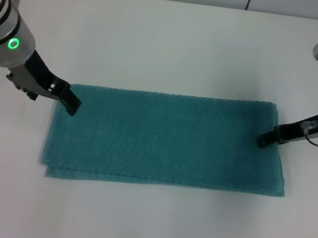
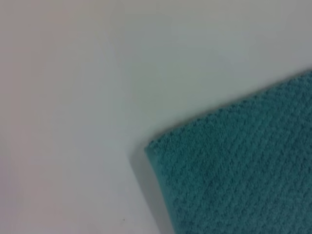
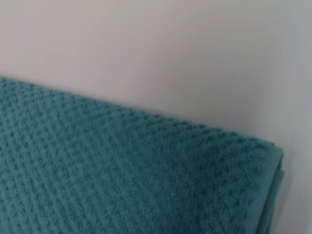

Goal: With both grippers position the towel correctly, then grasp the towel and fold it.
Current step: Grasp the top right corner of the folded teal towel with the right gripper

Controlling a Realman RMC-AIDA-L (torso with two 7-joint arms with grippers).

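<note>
Now pressed flat on worktop (image 1: 169, 43): towel (image 1: 168, 141), left gripper (image 1: 72, 105) at nine o'clock, right gripper (image 1: 263, 139) at three, likely steadying ends for folding; finger openings impossible to tell.

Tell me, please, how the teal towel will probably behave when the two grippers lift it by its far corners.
The towel is soft terry lying flat in layers, so it will likely sag between the left gripper and the right gripper. Its offset lower layer at the near edge suggests the layers may slide apart. The bumpy weave probably grips well.
</note>
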